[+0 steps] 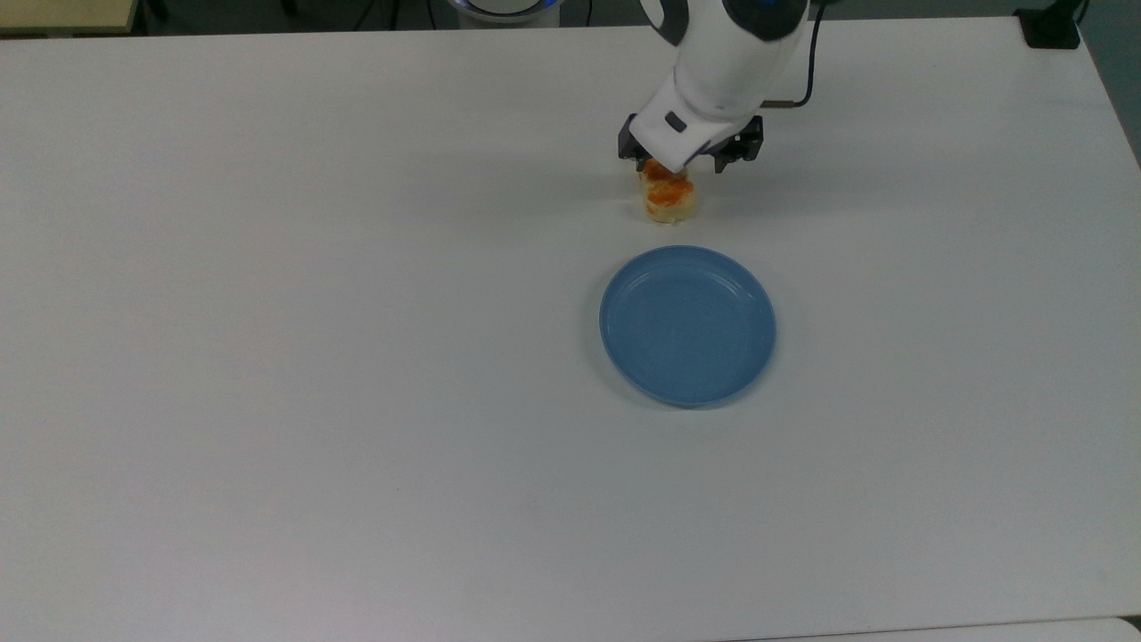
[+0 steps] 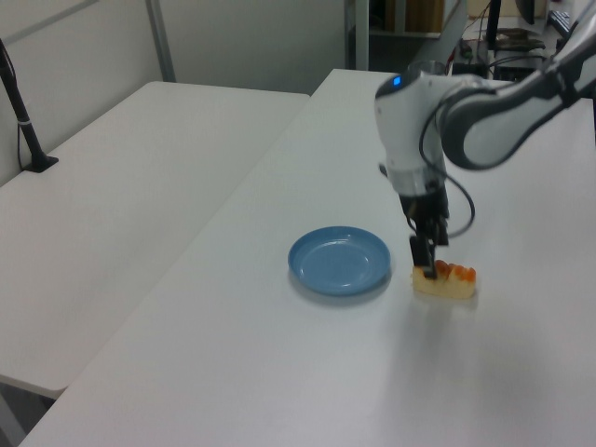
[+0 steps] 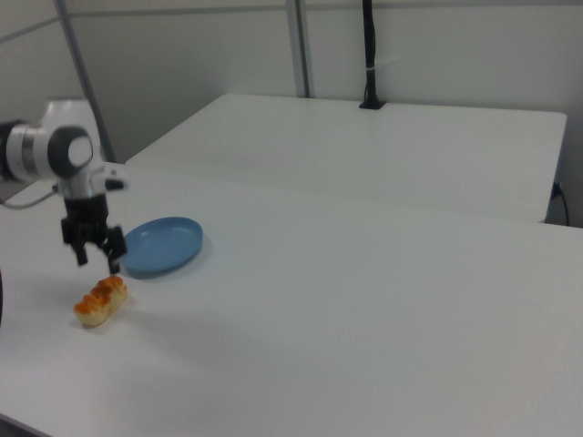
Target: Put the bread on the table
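bread (image 3: 101, 300): pale-yellow, orange-glazed bumps up | lying flat on white table (image 3: 364, 309)

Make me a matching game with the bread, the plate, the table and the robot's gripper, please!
Things:
1. bread
2. blue plate
3. gripper
4. table

States:
A. open, just above the bread
B. round, with nothing in it
C. lying on the table beside the plate
D. white, under everything

Pairs: 1-C, 2-B, 3-A, 4-D
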